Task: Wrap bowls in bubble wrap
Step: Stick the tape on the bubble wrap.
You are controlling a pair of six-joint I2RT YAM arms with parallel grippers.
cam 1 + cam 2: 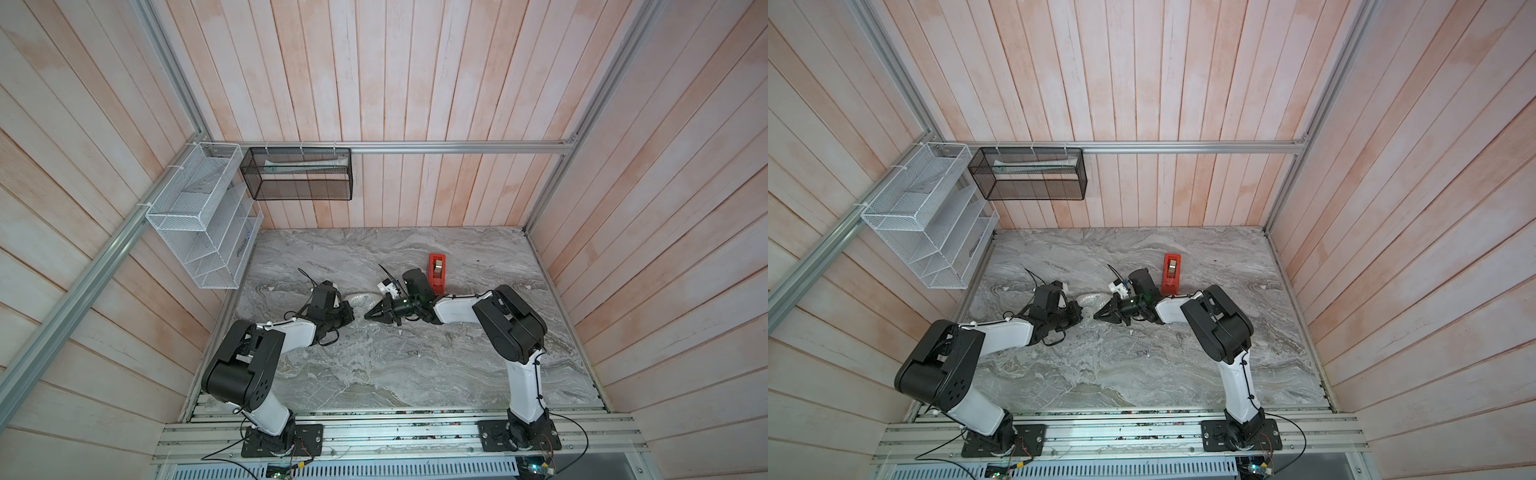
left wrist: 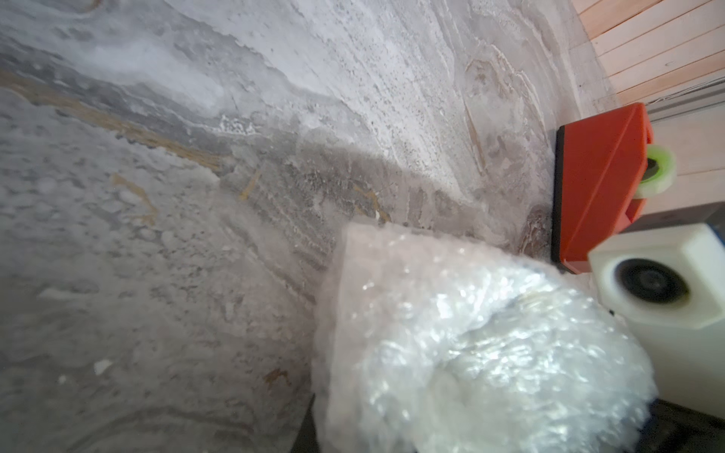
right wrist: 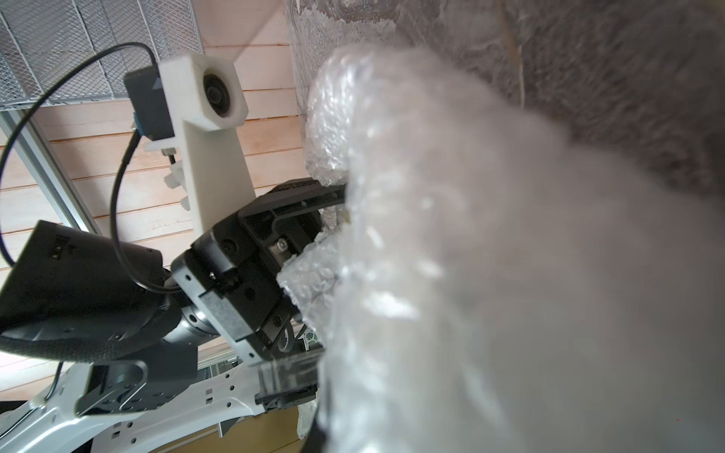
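Observation:
The bubble wrap (image 1: 362, 300) is a crumpled clear bundle in mid-table, between my two grippers in both top views. The left wrist view shows the bubble wrap (image 2: 470, 345) bulging over the jaws, with one dark finger (image 2: 306, 427) at its edge. My left gripper (image 1: 350, 319) is shut on the bundle. Seen from the right wrist, wrap sits between its fingers (image 3: 310, 190). A small white, green-patterned patch (image 3: 310, 338) there may be the bowl, which is otherwise hidden. My right gripper (image 1: 368, 316) is shut to a point on the bubble wrap (image 3: 470, 274), tip to tip with the left.
A red tape dispenser (image 1: 437, 270) stands just behind the right wrist, also visible in the left wrist view (image 2: 596, 180). A white wire rack (image 1: 199, 216) and a black mesh basket (image 1: 299, 174) hang on the walls at the back left. The marble table (image 1: 374, 374) is walled on three sides.

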